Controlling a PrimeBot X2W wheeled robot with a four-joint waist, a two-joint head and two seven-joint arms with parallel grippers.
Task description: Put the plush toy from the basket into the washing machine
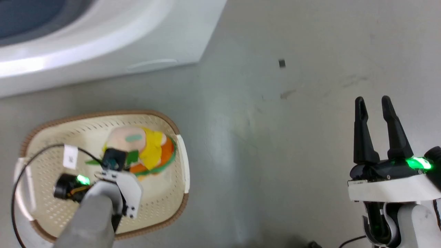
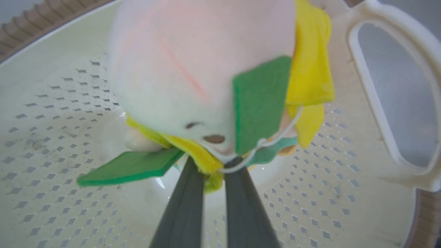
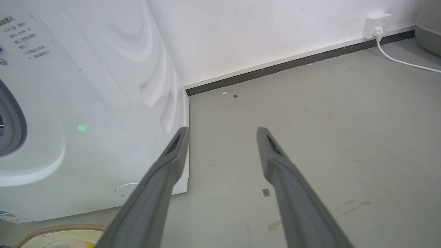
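The plush toy point(image 1: 144, 148), with its pale pink head, yellow jacket and orange-and-green base, lies in the cream basket point(image 1: 137, 113) on the floor at the lower left. My left gripper point(image 1: 119, 162) reaches down into the basket from above the toy. In the left wrist view its fingers point(image 2: 193, 193) stand close together, shut on a fold of the yellow jacket of the plush toy point(image 2: 206, 75). The white washing machine point(image 1: 103, 44) fills the upper left, and its grey door ring point(image 3: 13, 117) is partly visible. My right gripper point(image 1: 373, 101) hangs open over bare floor at the lower right.
One white side handle point(image 2: 379, 103) of the basket lies to the right of the toy. A wall socket point(image 3: 377, 20) with a white cable sits at the far wall's baseboard. A small dark mark point(image 1: 282, 63) is on the grey floor between machine and right arm.
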